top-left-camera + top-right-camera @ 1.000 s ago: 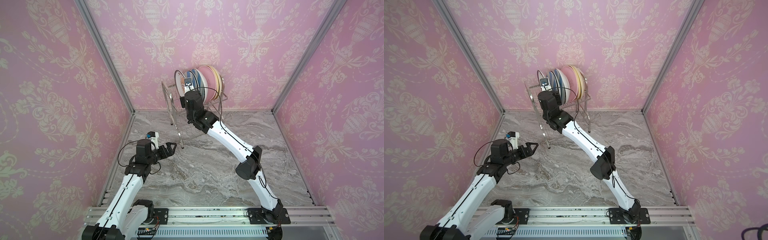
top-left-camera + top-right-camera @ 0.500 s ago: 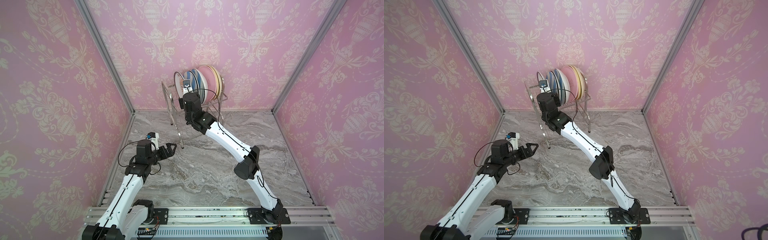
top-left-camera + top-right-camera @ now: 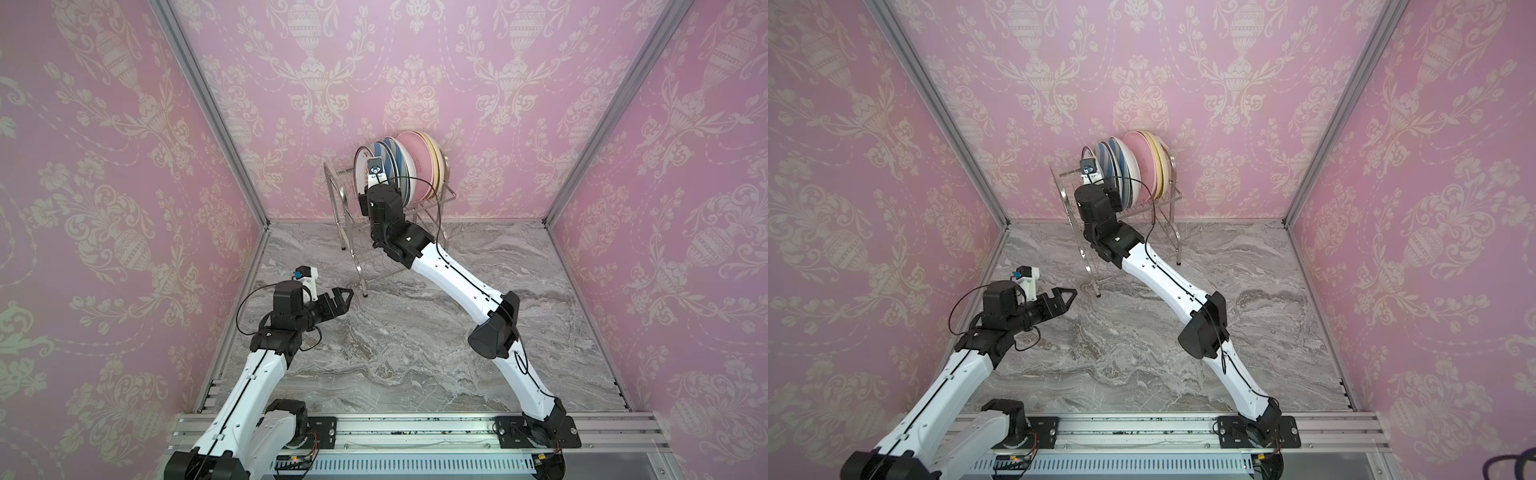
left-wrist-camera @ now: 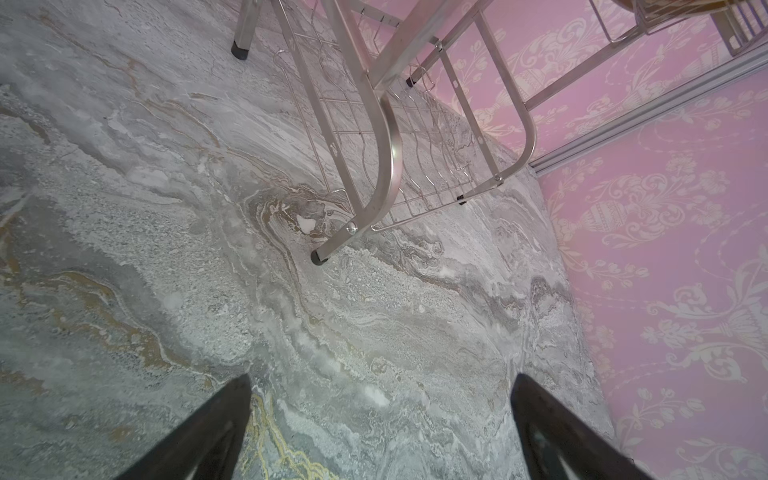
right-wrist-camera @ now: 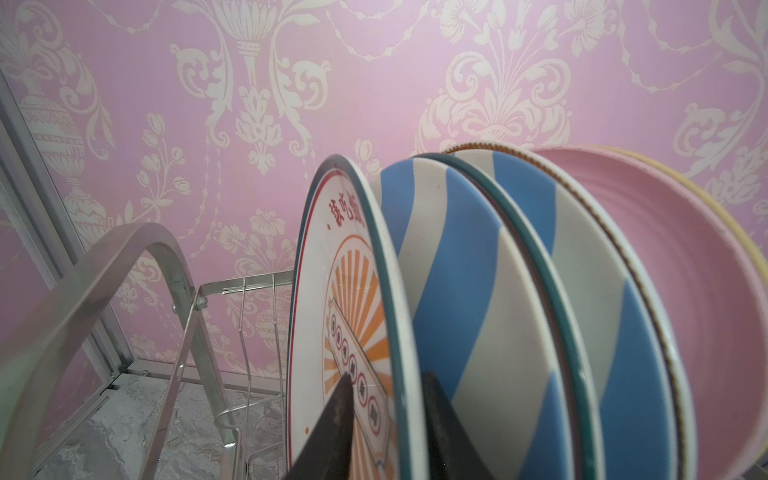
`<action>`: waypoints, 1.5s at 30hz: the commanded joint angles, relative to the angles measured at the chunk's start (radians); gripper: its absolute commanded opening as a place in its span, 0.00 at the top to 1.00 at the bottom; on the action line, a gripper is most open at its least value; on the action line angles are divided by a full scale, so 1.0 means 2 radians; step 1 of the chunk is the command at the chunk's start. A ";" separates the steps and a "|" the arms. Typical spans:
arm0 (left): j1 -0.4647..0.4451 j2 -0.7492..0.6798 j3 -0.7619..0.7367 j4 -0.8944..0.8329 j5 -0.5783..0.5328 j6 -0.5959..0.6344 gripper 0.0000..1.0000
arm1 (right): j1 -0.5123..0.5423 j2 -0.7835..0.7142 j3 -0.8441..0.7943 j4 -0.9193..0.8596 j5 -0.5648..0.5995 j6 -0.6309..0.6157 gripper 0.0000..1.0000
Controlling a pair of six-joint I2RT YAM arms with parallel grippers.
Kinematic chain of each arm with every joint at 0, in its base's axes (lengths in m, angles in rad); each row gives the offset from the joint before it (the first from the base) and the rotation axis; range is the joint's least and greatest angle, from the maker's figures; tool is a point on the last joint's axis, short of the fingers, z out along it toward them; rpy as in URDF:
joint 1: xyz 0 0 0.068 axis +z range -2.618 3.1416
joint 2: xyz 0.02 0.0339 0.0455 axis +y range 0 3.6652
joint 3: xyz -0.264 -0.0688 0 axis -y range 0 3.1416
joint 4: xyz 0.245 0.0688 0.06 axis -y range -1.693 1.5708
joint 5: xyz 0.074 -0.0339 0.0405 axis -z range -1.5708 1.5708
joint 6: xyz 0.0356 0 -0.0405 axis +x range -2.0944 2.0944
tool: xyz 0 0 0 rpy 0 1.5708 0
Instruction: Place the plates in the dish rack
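1. Left gripper: low over the table, left of centre in both top views. Jaws spread wide, nothing between them. Tips point toward the rack's near foot and stand apart from it. In the left wrist view the dark fingers frame bare marble

2. Rack: shiny tube and wire, two tiers, at the back middle of the table, close to the rear wall. Black-capped feet on the marble, looped tube leg at its left end

3. Plates: all upright on edge in the rack's upper tier, packed close, entered left to right
- sunburst plate: white, orange rays, red lettering, teal edge, the leftmost that shows
- right gripper: its arm reaches from the right base across the middle to the rack's left end. Jaws parted a little, one finger before the sunburst plate's face, the other behind its rim. Whether the pads touch it cannot be told
- striped plate: blue and white
- second striped plate: same pattern, just behind
- brown-edged plate: only its white rim shows
- pink plate
- yellow plate: rim only, toward the rack's right end
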 commanded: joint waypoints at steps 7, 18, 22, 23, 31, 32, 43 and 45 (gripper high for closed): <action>-0.003 -0.001 0.008 -0.031 -0.028 0.025 0.01 | 0.009 -0.034 0.006 -0.032 -0.001 0.004 0.48; -0.003 0.006 0.047 -0.082 -0.108 0.055 0.01 | 0.022 -0.093 -0.038 -0.129 -0.032 0.038 0.31; -0.003 0.002 0.044 -0.073 -0.124 0.040 0.01 | 0.030 -0.124 -0.074 -0.167 -0.030 0.052 0.24; -0.003 0.002 0.041 -0.067 -0.128 0.037 0.01 | 0.032 -0.143 -0.108 -0.162 -0.028 0.055 0.16; -0.003 0.003 0.045 -0.046 -0.189 0.040 0.01 | 0.033 -0.388 -0.473 -0.068 -0.070 0.124 0.12; -0.002 -0.003 0.044 -0.041 -0.201 0.047 0.01 | 0.030 -0.431 -0.525 -0.067 -0.068 0.131 0.11; -0.003 0.015 -0.097 0.211 -0.388 0.143 0.01 | -0.251 -0.744 -0.955 -0.045 -0.182 0.120 0.00; -0.002 0.050 -0.106 0.264 -0.414 0.162 0.01 | -0.315 -0.740 -0.994 -0.001 -0.230 0.122 0.00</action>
